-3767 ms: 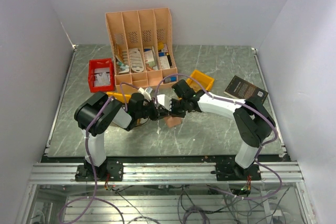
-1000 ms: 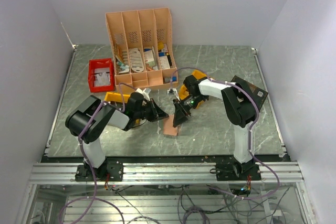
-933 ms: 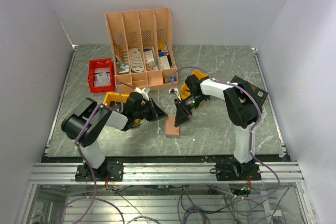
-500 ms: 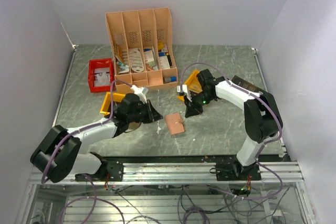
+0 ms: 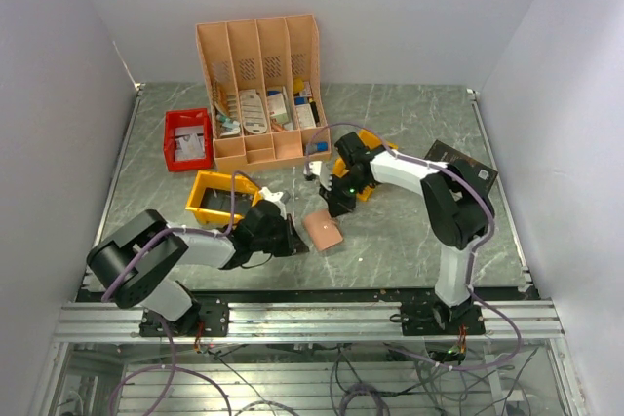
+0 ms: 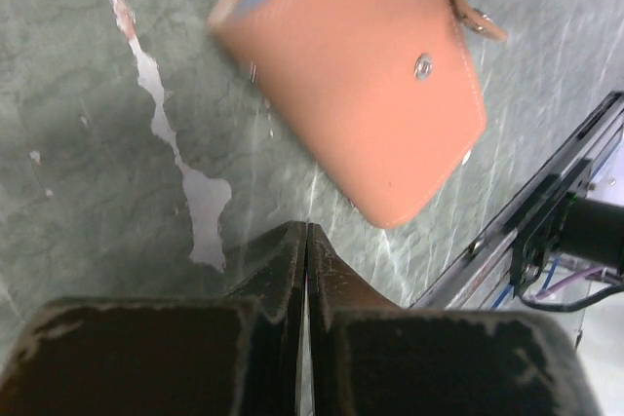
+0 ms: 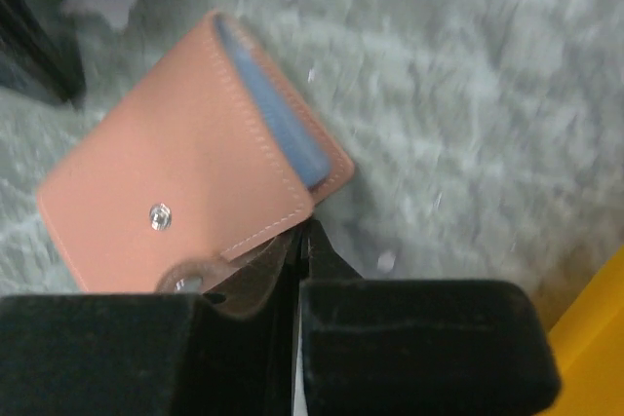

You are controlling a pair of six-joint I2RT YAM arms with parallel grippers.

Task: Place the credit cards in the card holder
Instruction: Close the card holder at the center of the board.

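Right hand [image 7: 299, 229] back at holder [image 7: 180, 204] edge

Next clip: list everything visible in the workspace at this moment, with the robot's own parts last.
card holder: one, tan, table centre, folded shut, blue edge showing in the fold
desk organiser: one, peach, back of table, papers in its slots
red bin: one, red, left of organiser, white items inside
yellow bins: two, yellow, one front-left, one under the right arm
book: one, black, right side
table: one, green marble
left gripper: black, shut, left of holder
right gripper: black, shut, at holder's far edge
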